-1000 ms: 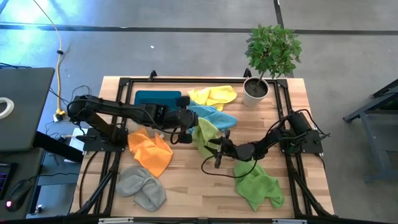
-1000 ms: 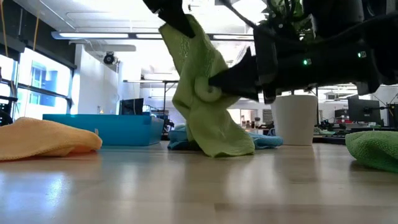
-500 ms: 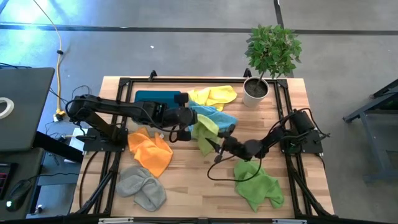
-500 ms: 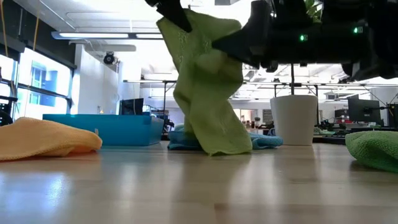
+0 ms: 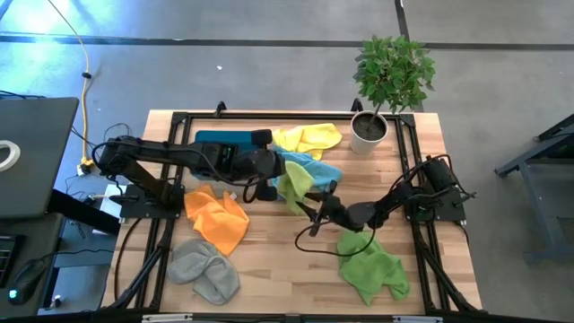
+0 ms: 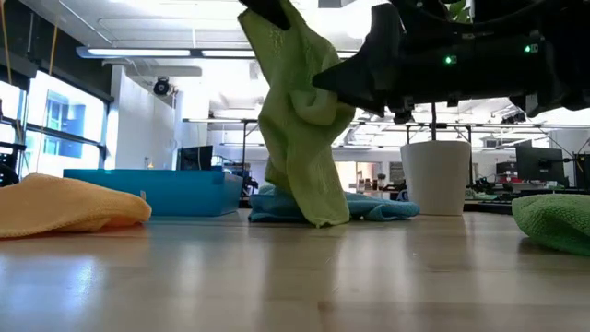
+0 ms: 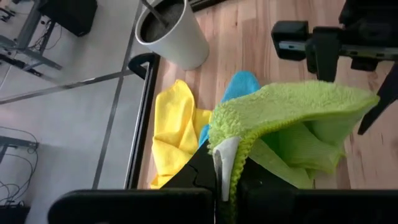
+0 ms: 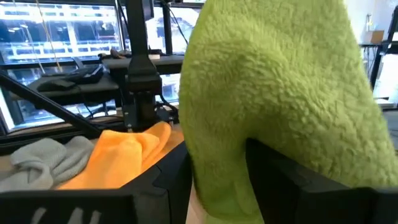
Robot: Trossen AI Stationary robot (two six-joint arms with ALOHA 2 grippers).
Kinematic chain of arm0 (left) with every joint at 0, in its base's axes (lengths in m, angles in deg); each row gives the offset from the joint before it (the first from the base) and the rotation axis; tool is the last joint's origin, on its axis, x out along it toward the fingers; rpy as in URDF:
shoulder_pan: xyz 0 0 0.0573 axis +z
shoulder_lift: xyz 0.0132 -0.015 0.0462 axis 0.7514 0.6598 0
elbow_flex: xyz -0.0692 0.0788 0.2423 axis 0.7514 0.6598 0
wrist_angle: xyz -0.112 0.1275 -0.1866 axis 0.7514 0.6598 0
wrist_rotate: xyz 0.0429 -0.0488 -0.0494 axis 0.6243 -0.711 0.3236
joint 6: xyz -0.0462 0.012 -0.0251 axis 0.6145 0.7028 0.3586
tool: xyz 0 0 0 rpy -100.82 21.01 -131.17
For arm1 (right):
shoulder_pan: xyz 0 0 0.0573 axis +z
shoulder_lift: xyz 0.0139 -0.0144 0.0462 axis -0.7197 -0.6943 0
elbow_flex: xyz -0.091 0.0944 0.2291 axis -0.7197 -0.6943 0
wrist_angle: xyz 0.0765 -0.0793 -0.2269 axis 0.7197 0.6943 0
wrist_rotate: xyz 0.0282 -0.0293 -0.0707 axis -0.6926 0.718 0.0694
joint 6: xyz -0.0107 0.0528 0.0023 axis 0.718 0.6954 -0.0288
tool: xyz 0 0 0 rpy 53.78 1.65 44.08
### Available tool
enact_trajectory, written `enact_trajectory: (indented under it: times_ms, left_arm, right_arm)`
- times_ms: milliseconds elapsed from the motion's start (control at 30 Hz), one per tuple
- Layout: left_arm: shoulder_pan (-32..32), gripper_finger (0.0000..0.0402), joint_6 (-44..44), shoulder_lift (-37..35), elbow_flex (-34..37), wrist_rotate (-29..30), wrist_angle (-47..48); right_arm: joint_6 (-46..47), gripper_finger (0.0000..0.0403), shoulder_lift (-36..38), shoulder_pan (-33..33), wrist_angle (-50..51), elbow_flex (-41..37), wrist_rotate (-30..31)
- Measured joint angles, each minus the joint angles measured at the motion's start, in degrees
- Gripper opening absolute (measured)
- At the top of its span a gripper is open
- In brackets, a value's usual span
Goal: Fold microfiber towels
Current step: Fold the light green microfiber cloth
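The light green towel (image 5: 294,185) hangs above the middle of the wooden tabletop (image 5: 269,260), its lower edge touching the light blue towel (image 5: 314,168) beneath it (clearest in the low view, where the fabric drapes in a long fold). The left pincer (image 7: 225,167) is pinched on the towel's upper edge, and the right pincer (image 5: 316,205) is part open beside the towel's lower part, so both arms meet over the centre. Just behind lie the yellow towel (image 5: 309,137) and a dark teal tray (image 5: 220,138). The orange towel (image 5: 218,215) sits crumpled near the left arm's base, the grey towel (image 5: 204,267) near the front edge, and the brighter green towel (image 5: 370,266) at the front right. A white pot with a leafy plant (image 5: 387,85) stands at the far right corner. Black rails frame the pale planks. Around them is grey concrete floor (image 5: 502,81), with a yellow cable (image 5: 85,76) to the left; the low view shows bright ceiling lights and windows.
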Motion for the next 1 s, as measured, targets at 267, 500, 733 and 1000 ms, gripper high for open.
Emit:
enact_trajectory:
  times_ms: [267,500,733,1000]
  left_arm:
    - [0.0,0.0000,-0.9,0.0,-1.7,0.0,-0.1]
    - [0.0,0.0000,-0.9,0.0,-1.7,0.0,0.0]
    - [0.0,0.0000,-0.9,0.0,-1.7,0.1,0.0]
    - [0.0,0.0000,-1.9,0.0,-1.7,0.2,0.0]
  right_arm:
    - [4.4,0.0142,0.0,0.0,4.5,0.0,0.2]
    - [3.9,0.0142,0.0,0.0,5.6,0.0,3.6]
    - [2.9,0.0121,0.0,0.0,5.8,0.0,5.4]
    - [4.0,0.0071,0.0,0.0,5.9,0.0,-3.8]
